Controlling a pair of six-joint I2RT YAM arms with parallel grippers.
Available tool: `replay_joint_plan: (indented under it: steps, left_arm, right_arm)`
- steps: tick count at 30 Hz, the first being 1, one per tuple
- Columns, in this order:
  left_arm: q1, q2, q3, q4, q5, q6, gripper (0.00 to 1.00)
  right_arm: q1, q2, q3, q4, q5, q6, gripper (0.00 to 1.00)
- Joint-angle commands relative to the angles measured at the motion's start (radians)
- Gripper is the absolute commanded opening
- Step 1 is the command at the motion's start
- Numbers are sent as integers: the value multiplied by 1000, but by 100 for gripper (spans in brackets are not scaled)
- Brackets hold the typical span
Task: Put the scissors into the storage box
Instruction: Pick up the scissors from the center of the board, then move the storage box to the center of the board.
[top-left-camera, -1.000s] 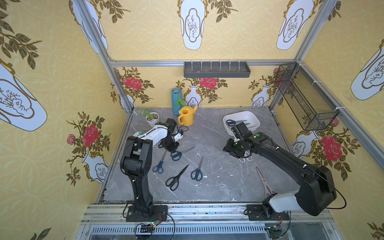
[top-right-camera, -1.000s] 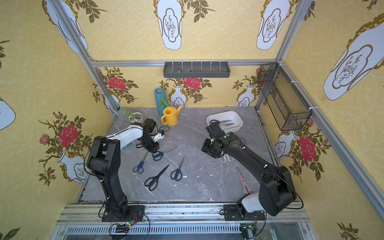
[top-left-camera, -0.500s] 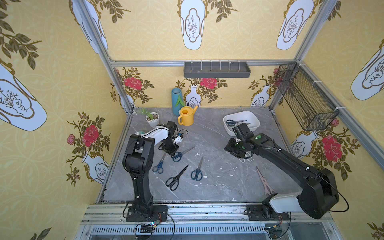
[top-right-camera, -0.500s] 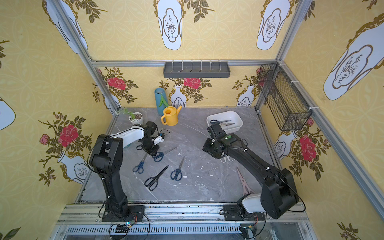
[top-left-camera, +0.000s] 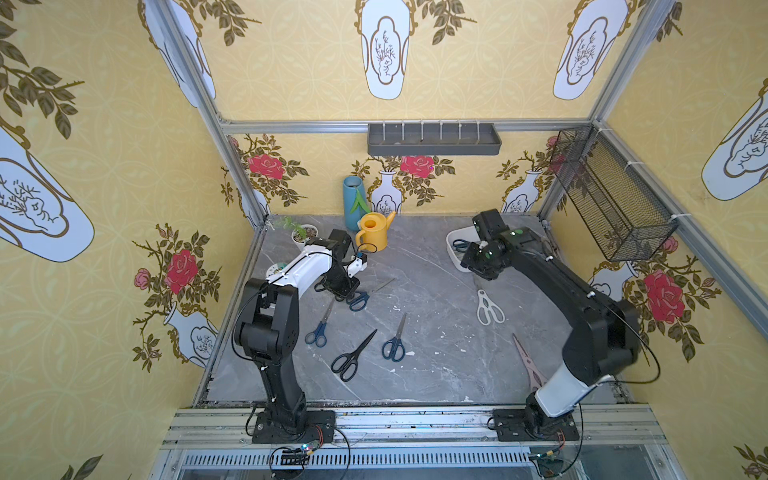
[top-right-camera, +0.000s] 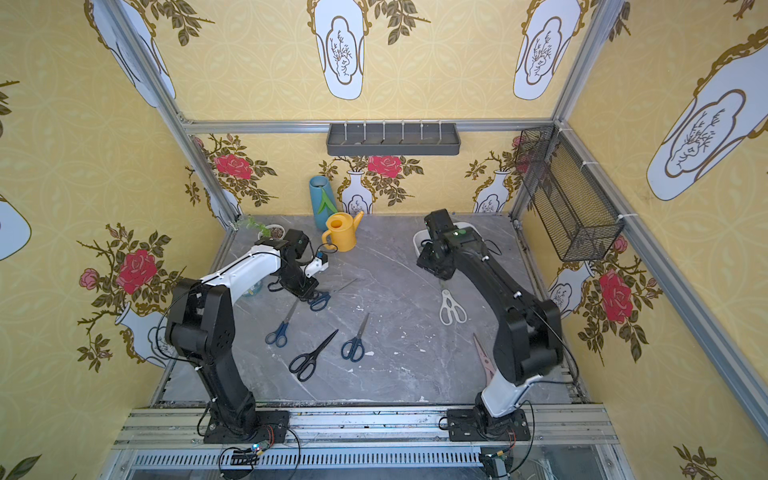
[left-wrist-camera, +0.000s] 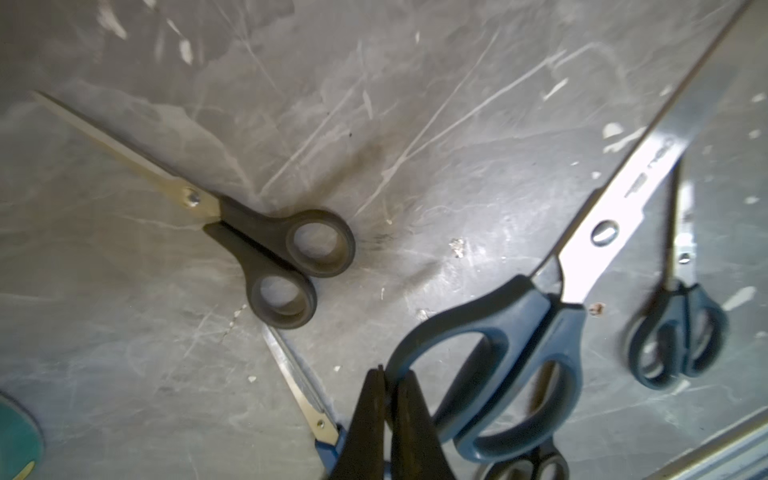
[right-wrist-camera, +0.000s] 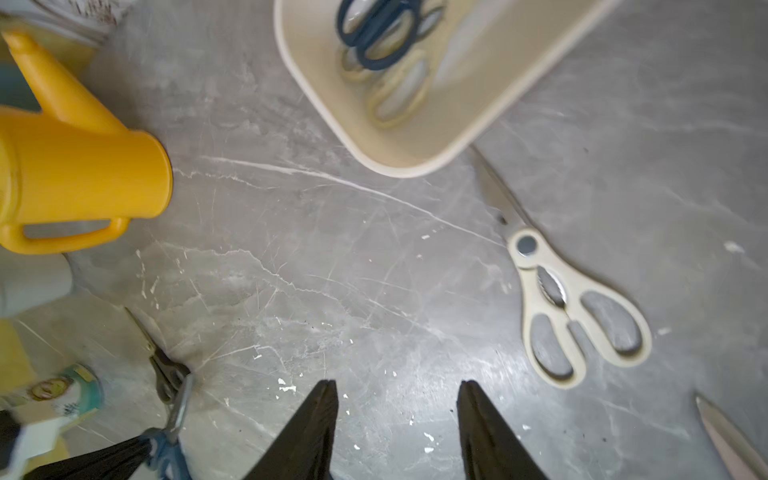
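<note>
So the left pincer (left-wrist-camera: 388, 419) is clamped shut on the handle loop of a blue-handled pair of scissors (left-wrist-camera: 536, 324) at about 10 o'clock above the tabletop (top-left-camera: 436, 345), blades lifted off the surface. Over at 1 o'clock the right pincer (right-wrist-camera: 397, 432) hangs with its jaws apart and nothing in them, just beside the storage box (right-wrist-camera: 399, 153), which has a blue pair and a cream pair inside. Cream shears (top-left-camera: 488, 308) lie at 3 o'clock.
</note>
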Motion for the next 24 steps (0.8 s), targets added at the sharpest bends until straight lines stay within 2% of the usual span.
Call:
replay_joint_plan:
  steps: [1, 5, 9, 12, 18, 24]
  left_arm:
    - [4, -42, -1, -91, 60, -49, 0]
    - [19, -85, 14, -144, 83, -92, 0]
    - [24, -125, 22, -168, 102, -126, 0]
    - [24, -141, 22, -177, 103, -143, 0]
    - [28, -165, 52, -198, 110, -162, 0]
    - [61, -163, 124, -235, 108, -164, 0]
  right_arm:
    - [5, 171, 162, -8, 45, -202, 54]
    - [18, 403, 432, -70, 114, -325, 57]
    - [23, 533, 568, -110, 189, -411, 61]
    - [14, 584, 570, -105, 163, -441, 63]
    - [13, 585, 473, -42, 51, -459, 57]
    - [78, 536, 384, -5, -182, -492, 54]
